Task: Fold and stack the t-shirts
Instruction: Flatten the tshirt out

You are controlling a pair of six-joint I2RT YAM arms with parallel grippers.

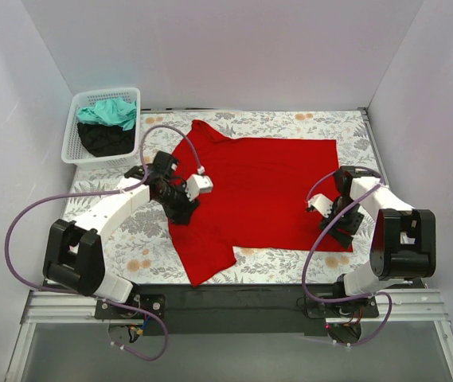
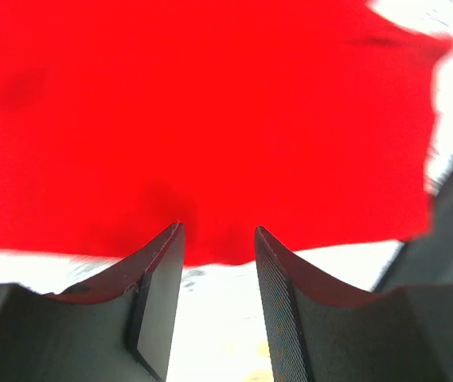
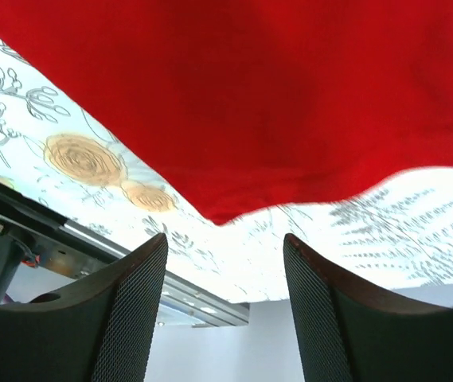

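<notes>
A bright red t-shirt (image 1: 258, 191) lies spread flat on the flowered table. My left gripper (image 1: 183, 213) is open at the shirt's left edge, its jaws apart with the red hem (image 2: 218, 199) just beyond the fingertips. My right gripper (image 1: 339, 232) is open at the shirt's near right corner (image 3: 226, 208), which sits just past its fingers. Neither holds cloth. A teal shirt (image 1: 108, 112) and a black shirt (image 1: 104, 139) lie crumpled in the white basket (image 1: 73, 150) at the back left.
White walls enclose the table on three sides. The flowered tablecloth (image 1: 130, 247) shows around the red shirt. The metal rail (image 1: 234, 306) with the arm bases runs along the near edge.
</notes>
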